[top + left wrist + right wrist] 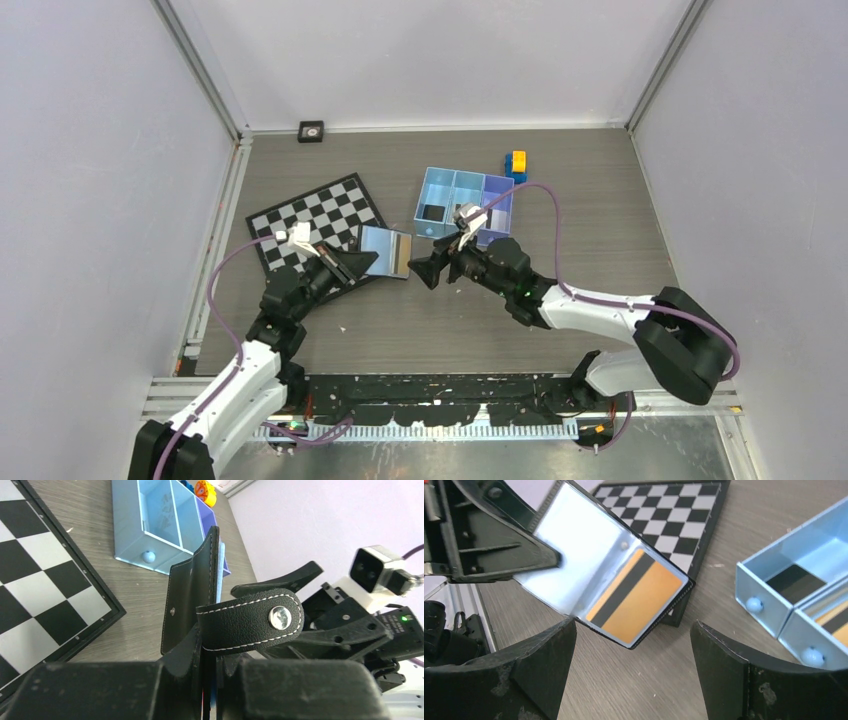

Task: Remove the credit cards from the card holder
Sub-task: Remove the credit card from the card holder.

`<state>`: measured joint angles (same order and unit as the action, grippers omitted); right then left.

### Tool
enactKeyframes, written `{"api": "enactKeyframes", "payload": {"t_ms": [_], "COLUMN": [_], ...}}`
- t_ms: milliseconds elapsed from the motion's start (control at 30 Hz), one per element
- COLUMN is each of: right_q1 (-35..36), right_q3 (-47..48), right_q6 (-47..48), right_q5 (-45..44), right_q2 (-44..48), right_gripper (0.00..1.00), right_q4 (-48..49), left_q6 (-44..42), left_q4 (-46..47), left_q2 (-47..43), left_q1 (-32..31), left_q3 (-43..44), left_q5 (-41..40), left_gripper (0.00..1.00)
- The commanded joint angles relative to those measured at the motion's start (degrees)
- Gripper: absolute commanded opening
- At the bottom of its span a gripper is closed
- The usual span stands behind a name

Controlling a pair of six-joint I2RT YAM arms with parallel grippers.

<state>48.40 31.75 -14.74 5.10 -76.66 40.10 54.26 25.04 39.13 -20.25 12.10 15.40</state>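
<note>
Well, a grey wooden table (600, 260) sits between pale purple walls (430, 60). Just left of the blue tray (465, 190), the card holder (385, 251) is held up, black outside and shiny silver inside. A gold-orange card (639, 602) with a dark stripe shows in it. It lies open, its length running from the left gripper (358, 264) toward the tray. That gripper pinches one end. The right gripper (428, 272), in front of the tray, gapes wide and holds nothing.

The open card holder (574, 550) shows 1 orange card (651, 602), apparently sleeved.
</note>
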Motion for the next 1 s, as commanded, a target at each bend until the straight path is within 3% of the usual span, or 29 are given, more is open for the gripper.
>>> {"api": "enactKeyframes", "payload": {"t_ms": [0,267,367,433,567,967], "right_q1": [0.1,-8.4,-13.9,-16.3,-17.2,-17.5], "right_q3": [2.4,3.7,1.2,1.6,1.8,-0.5], "right_q6": [-4.3,-22.6,-29.3,-30.5,-30.1,-38.9], "right_q5": [-3.2,0.7,8.9,14.9,18.1,27.9], "right_q2": [1.7,4.4,5.3,5.3,5.2,-1.4], "right_gripper": [0.88,0.98,0.98,0.98,0.98,0.98], "right_q4": [-8.2,-12.7,-8.5,-8.5,-8.8,10.1], "left_q6": [2.3,4.5,5.3,5.9,7.0,11.1], "left_q4": [7.2,15.1,17.8,20.2,25.0,37.2], "left_q2": [0.6,5.0,6.5,7.6,9.7,12.5], "left_q1": [-0.1,-0.1,-0.1,-0.1,-0.1,-0.1], "left_q3": [1.9,1.6,1.4,1.3,1.4,1.6], "left_q5": [3.3,7.5,8.5,9.8,11.9,16.9], "left_gripper": [0.0,0.0,0.0,0.0,0.0,0.0]}}
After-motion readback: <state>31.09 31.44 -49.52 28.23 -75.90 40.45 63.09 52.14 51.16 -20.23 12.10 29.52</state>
